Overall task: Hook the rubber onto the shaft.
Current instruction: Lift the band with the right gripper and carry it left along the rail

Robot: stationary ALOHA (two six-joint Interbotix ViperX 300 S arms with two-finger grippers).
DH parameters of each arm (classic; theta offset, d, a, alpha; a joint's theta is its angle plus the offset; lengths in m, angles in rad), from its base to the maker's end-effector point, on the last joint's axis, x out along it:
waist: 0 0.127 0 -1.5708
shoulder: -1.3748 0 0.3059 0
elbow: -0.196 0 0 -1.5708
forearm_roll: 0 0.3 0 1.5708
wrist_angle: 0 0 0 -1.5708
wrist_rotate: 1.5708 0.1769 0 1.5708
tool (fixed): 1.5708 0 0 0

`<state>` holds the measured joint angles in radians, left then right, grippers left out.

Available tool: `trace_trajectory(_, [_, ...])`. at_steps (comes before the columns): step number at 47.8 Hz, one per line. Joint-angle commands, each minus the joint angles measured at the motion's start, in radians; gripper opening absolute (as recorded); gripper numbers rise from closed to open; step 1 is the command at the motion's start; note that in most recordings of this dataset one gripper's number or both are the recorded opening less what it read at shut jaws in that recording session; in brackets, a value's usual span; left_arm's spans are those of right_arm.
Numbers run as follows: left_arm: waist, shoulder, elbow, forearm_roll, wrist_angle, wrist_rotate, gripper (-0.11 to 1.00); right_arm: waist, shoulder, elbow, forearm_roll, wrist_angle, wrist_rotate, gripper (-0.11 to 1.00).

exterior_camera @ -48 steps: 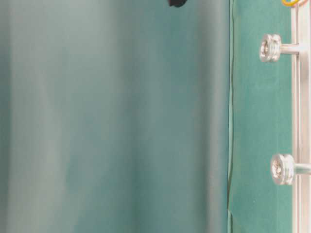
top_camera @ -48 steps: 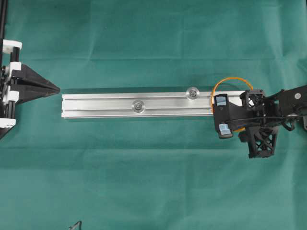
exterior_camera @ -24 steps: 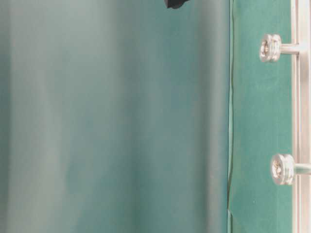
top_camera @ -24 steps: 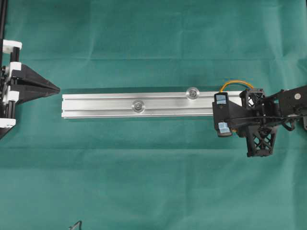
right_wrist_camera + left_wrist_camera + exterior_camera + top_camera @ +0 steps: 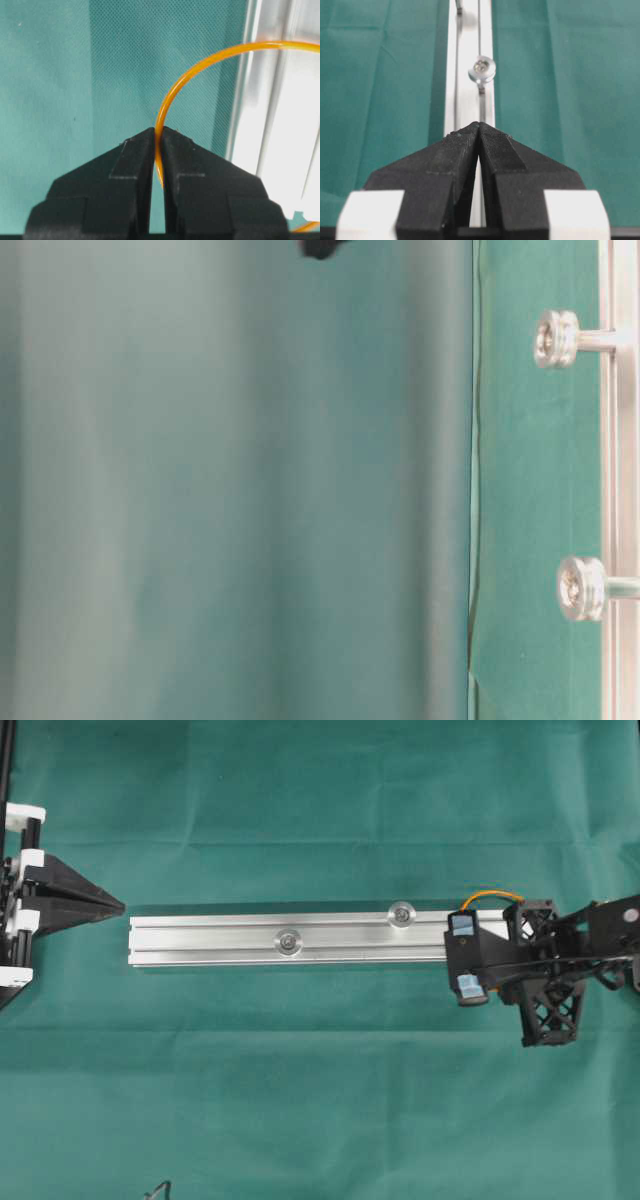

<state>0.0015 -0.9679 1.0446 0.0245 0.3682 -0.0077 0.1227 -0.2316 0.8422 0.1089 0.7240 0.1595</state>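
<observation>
A plain dark green cloth (image 5: 320,1100) fills the frame in the overhead view; in the right wrist view its fine woven mesh texture shows. Across the middle lies a silver aluminium rail (image 5: 230,940), brushed and lined with lengthwise grooves, bearing two shiny silver shafts (image 5: 402,914). At the right, the rubber band (image 5: 200,62) is a translucent orange. The right gripper (image 5: 158,131) is matte black, its finger pads in the overhead view pale blue. At the left edge, the left gripper (image 5: 479,125) is black with white blocks.

The right tool (image 5: 466,960) hides most of the rubber (image 5: 490,895) overhead.
</observation>
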Motion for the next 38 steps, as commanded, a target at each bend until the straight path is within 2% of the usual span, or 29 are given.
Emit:
trace_trajectory(1, [0.002, 0.008, -0.026, 0.003, -0.005, 0.0, 0.0, 0.002, -0.049, -0.035, -0.025, 0.052, 0.003, 0.07])
trace_trajectory(20, [0.002, 0.008, -0.026, 0.003, -0.005, 0.0, 0.0, -0.009, -0.143, -0.153, -0.126, 0.291, 0.003, 0.07])
trace_trajectory(38, [0.002, 0.008, -0.028, 0.003, -0.005, 0.0, 0.0, -0.012, -0.15, -0.268, -0.143, 0.419, 0.002, 0.07])
